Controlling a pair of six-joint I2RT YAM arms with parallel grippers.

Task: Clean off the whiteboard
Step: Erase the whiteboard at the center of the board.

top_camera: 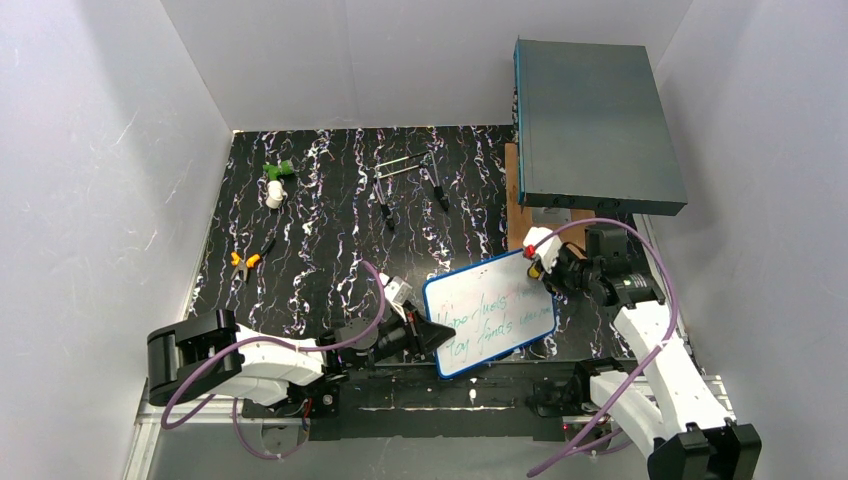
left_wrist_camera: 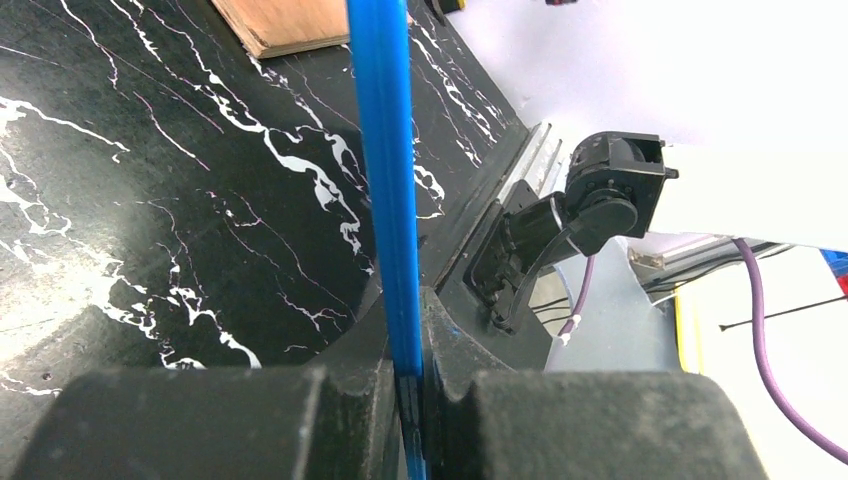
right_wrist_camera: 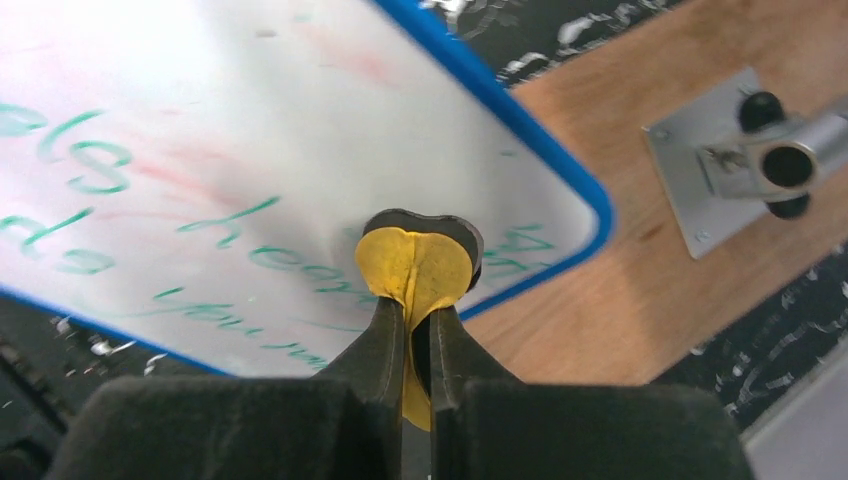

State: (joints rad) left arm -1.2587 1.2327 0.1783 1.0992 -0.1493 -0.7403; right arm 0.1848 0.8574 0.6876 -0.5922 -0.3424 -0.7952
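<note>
The whiteboard [top_camera: 489, 314], white with a blue frame and green handwriting, is held tilted near the table's front. My left gripper [top_camera: 432, 336] is shut on its left edge; the left wrist view shows the blue frame [left_wrist_camera: 385, 170] edge-on between the jaws of that gripper [left_wrist_camera: 410, 385]. My right gripper [top_camera: 545, 268] is shut on a yellow and black eraser [right_wrist_camera: 418, 260] and presses it on the board [right_wrist_camera: 200, 150] near the board's right corner, over green writing. Faint red smudges show on the board.
A large grey-teal box [top_camera: 592, 125] stands at the back right on a wooden board [right_wrist_camera: 640, 280]. A green and white object [top_camera: 275, 183], orange-handled pliers [top_camera: 245, 260] and a black metal stand [top_camera: 410, 180] lie on the black marbled table [top_camera: 320, 240]. White walls enclose the table.
</note>
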